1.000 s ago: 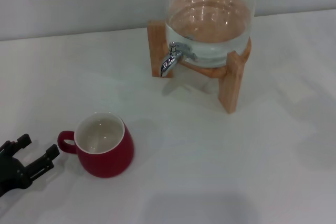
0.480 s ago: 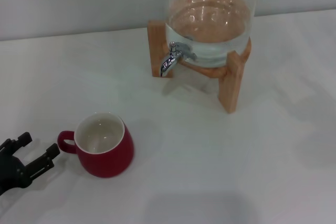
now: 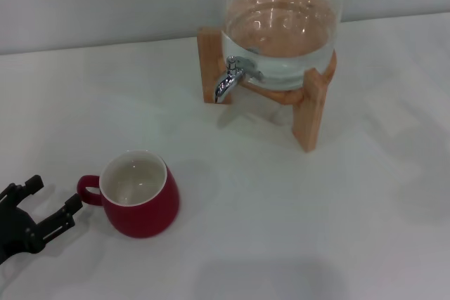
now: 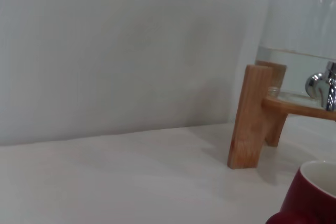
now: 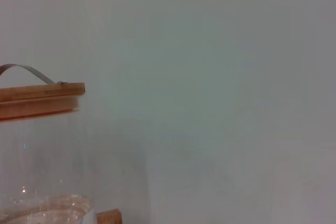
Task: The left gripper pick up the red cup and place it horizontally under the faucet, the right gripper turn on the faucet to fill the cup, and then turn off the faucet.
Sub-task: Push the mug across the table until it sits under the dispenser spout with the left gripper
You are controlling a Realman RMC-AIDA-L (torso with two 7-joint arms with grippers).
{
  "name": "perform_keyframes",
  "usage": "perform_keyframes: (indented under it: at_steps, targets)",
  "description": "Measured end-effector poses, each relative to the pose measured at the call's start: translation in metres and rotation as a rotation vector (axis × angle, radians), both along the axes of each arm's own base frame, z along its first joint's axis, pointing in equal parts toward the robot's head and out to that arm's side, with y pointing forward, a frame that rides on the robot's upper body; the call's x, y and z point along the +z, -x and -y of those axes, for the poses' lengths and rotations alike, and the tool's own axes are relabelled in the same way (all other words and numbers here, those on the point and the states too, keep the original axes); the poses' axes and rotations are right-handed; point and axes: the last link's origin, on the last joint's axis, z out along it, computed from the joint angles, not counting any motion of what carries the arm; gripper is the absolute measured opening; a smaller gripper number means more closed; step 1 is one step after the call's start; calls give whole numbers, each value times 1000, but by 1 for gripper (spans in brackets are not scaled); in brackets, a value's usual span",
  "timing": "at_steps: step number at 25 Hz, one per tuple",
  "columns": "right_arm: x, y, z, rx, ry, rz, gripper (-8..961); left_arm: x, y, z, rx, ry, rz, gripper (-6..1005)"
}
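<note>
Clearly the first step is in hand — the approach to the red cup (image 3: 138, 194), with nothing lifted yet. The cup stands upright on the white table (image 3: 295, 209), its white inside showing and its small loop handle turned toward the robot's left. It sits well apart from the faucet (image 3: 230, 79), which juts from a glass water jar (image 3: 281, 33) resting on a wooden stand (image 3: 309, 107).

The left gripper (image 3: 43, 205) comes in low from the left edge of the head view, its two black fingers spread apart and empty. The nearer fingertip (image 3: 72, 204) lies just beside the handle; whether it touches cannot be told. The fingers point toward the cup, roughly level with the table.

My reading is that the next move calls for sliding the open fingers in around the handle or the wall of the cup, then closing firmly — the glazed, rounded body looks slippery, so a poor bite could let it twist.

The right gripper does not show in any view; its wrist camera sees the glass jar with its wooden lid (image 5: 39, 98), a bit of the stand and the wall.
</note>
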Motion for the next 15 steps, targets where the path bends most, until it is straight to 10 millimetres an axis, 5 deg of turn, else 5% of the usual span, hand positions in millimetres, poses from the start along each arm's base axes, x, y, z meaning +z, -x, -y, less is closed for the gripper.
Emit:
perform_keyframes:
  at_steps: [15]
  targets:
    - [-1,2,-4,12,-2,6,722,-2,0,-6,5,-10,-27,874]
